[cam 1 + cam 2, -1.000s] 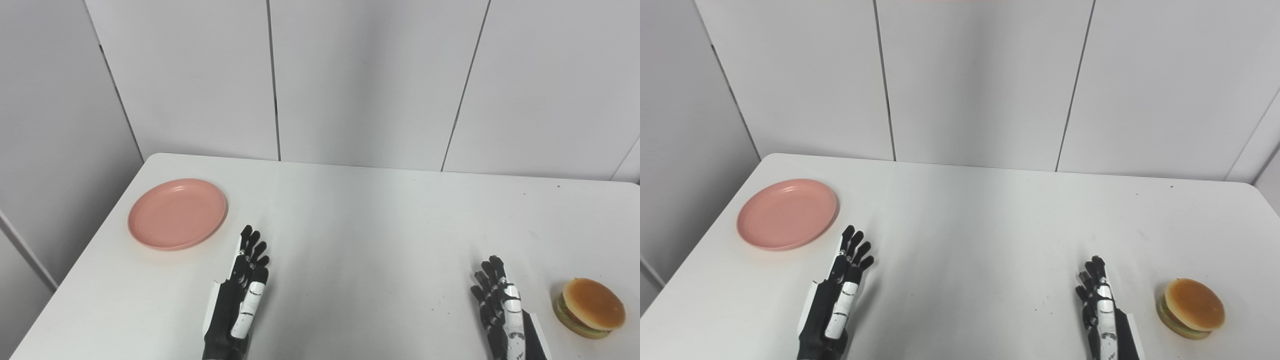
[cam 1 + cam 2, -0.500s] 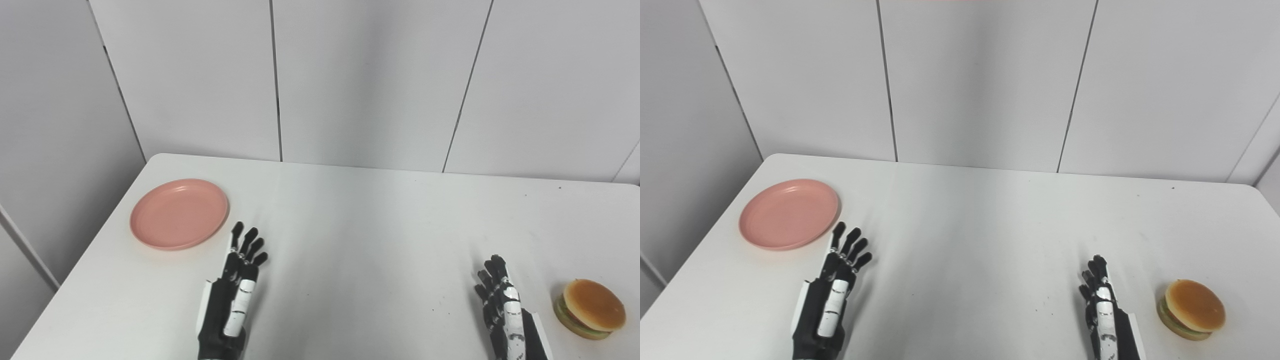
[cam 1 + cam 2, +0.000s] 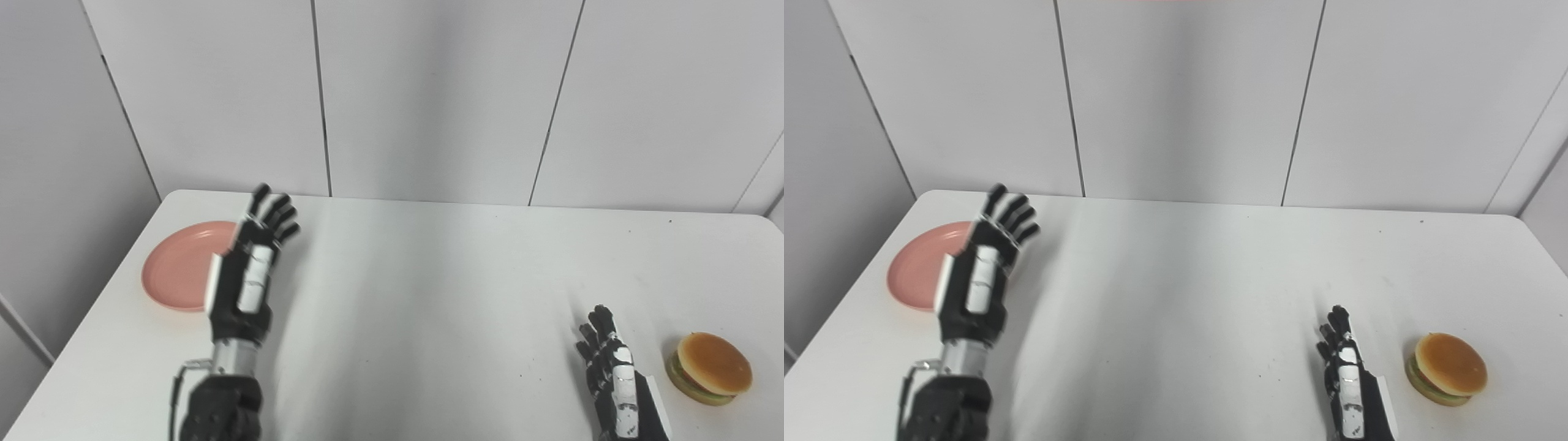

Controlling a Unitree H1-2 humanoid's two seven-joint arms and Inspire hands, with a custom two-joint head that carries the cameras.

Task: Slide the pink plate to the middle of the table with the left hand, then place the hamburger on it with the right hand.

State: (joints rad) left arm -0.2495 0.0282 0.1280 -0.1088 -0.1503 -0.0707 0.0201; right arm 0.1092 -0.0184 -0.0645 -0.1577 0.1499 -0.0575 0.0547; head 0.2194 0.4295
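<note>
The pink plate [image 3: 174, 269] lies flat near the table's far left corner. My left hand [image 3: 248, 269] is raised above the table with fingers spread, open and holding nothing; it covers the plate's right part from view. The hamburger [image 3: 707, 367] sits at the front right of the table. My right hand [image 3: 609, 367] rests low just left of the hamburger, fingers straight and apart, open, a small gap from the bun.
The white table [image 3: 429, 294] has a rounded far left corner and a left edge close to the plate. Grey wall panels [image 3: 429, 92] stand right behind its far edge.
My left hand has lifted and moved forward and left, now overlapping the plate's right side. The right hand has stayed put. The camera has shifted a little.
</note>
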